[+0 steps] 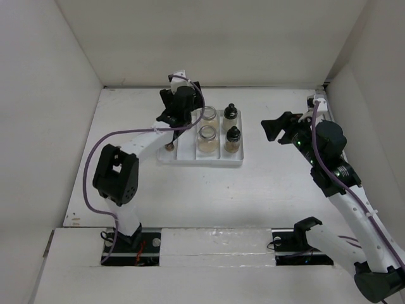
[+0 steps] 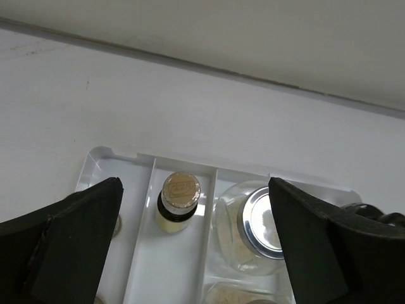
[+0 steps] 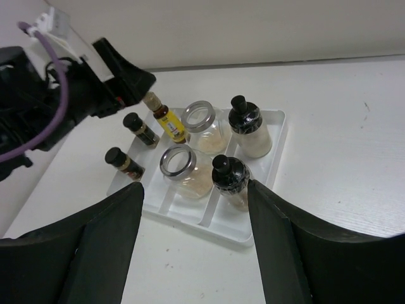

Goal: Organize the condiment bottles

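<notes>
White ridged tray [image 1: 209, 159] already has everything in it, sorted like with like, one kind per lane. Left to right in the right wrist view: two little dark spice bottles [image 3: 140, 128], then the slim yellow bottle [image 3: 166, 117], then two clear jars [image 3: 201, 123] with silver rims, then two black-capped bottles [image 3: 248, 126] with pale stuff inside. That makes seven, so the job looks basically done.

The left claw [image 2: 195, 183] hangs over the tray's far-left end with its fingers wide apart and nothing in them. It's straddling the yellow bottle from above without touching it. The right claw [image 3: 194, 189] is also spread and empty. It sits off to the right of the tray, facing it, probably to stay out of the other arm's way.

From overhead the left arm covers the yellow bottle completely. The left wrist camera looks down at a slant on its cap, with a jar lid just beside it. Only the right wrist view catches all seven at once.
</notes>
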`<state>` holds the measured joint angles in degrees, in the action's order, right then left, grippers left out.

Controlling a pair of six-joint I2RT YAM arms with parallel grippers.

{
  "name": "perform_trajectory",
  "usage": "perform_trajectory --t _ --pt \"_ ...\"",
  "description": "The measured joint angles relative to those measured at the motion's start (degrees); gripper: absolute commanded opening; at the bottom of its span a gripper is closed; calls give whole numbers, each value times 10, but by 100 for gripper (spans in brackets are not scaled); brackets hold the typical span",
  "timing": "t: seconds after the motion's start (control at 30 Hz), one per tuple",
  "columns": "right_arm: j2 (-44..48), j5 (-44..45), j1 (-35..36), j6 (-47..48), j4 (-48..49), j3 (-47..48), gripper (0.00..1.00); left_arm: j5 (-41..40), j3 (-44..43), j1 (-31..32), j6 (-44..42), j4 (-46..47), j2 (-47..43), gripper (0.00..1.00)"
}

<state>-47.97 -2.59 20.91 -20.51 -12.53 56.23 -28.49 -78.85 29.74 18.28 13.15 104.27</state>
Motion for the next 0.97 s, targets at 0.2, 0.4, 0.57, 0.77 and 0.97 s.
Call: perform_trajectory --t 0.2,0.4,0.57,0.77,0.97 --pt "2 3 9 0 0 0 70 -2 6 18 3 -9 -115 99" --pt "3 9 18 1 -1 0 7 38 45 28 29 -6 -261 99" --pt "5 23 23 -1 -5 -3 1 83 153 27 85 -9 -400 99" --pt "33 44 25 -2 -21 -38 55 141 304 27 151 -54 -577 99" --pt "68 62 29 1 -55 -63 72 143 369 27 172 -172 -756 99"
